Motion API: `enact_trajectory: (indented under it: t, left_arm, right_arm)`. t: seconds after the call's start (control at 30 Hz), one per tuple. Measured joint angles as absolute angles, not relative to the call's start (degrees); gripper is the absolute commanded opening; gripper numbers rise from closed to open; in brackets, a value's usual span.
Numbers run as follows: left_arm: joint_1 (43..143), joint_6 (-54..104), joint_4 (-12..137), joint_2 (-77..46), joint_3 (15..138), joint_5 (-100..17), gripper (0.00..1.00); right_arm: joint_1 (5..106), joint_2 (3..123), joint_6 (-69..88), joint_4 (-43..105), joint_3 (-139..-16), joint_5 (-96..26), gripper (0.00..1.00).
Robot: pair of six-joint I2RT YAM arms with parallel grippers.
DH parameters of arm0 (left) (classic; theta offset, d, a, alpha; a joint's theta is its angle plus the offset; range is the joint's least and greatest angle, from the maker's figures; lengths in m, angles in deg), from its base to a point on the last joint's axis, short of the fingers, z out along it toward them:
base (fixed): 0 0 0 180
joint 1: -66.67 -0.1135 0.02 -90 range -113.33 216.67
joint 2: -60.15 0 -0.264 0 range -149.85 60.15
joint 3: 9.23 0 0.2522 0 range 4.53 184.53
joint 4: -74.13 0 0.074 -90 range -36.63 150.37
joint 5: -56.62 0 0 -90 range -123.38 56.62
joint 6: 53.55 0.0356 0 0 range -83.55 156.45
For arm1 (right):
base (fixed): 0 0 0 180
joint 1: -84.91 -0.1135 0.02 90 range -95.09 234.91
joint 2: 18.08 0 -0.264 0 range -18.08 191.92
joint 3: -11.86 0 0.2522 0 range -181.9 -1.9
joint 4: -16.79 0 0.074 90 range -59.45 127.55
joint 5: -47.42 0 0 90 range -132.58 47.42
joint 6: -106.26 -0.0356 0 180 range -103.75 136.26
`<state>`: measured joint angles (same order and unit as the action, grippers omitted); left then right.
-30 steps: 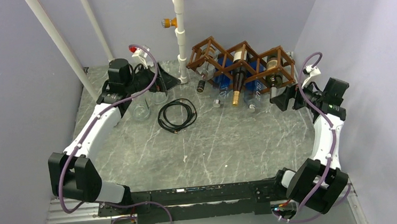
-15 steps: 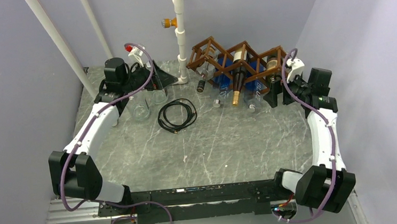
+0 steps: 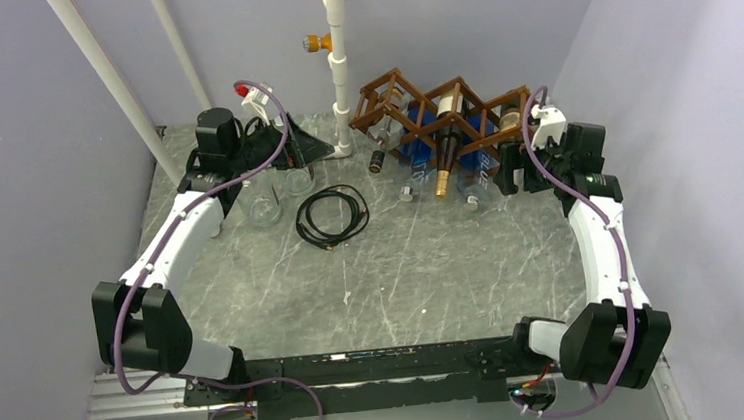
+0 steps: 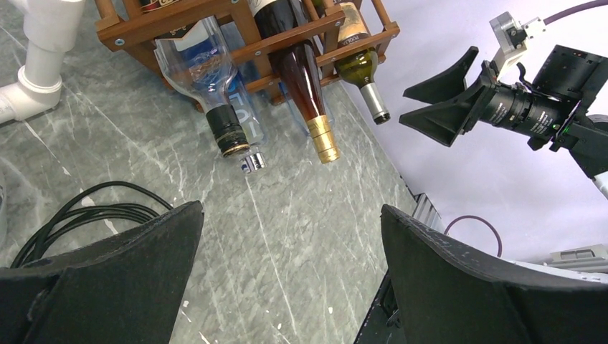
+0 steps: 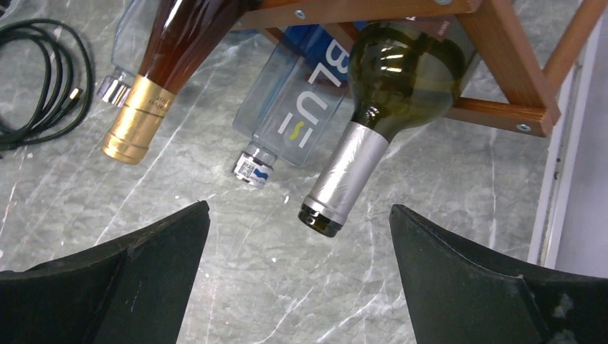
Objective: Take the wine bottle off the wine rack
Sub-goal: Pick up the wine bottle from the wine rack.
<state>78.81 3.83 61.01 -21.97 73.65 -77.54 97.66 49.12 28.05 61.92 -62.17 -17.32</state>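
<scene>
We find the left gripper [image 3: 311, 149] just left of centre, jaws fully apart and empty (a coiled black cable [image 3: 331, 215] lies near). The wine rack [image 3: 461, 111] stands centre-right. The green wine bottle [image 5: 380, 107] rests in the rack's right-end cell, its mouth facing the right gripper [image 5: 298, 208], which is spread wide and holds nothing.

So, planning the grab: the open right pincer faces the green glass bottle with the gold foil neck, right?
No: the right wrist view shows the open right pincer facing a green glass bottle whose foil neck is silver, not gold.
</scene>
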Motion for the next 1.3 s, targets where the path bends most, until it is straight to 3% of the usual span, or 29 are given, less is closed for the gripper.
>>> enact_trajectory:
  t: [0.57,0.7,1.3]
  left_arm:
    - [78.81,4.27,59.64,-22.08,73.65,-77.49,1.00]
    - [78.81,4.29,59.57,-22.08,73.65,-77.49,1.00]
    - [78.81,4.51,58.87,-22.08,73.65,-77.10,0.99]
  right_arm:
    - [92.72,53.14,10.65,55.30,-62.15,-36.73,0.97]
    - [92.68,56.11,6.71,54.76,-62.15,-41.63,0.89]
    - [92.24,67.65,1.18,46.21,-62.17,-43.49,0.71]
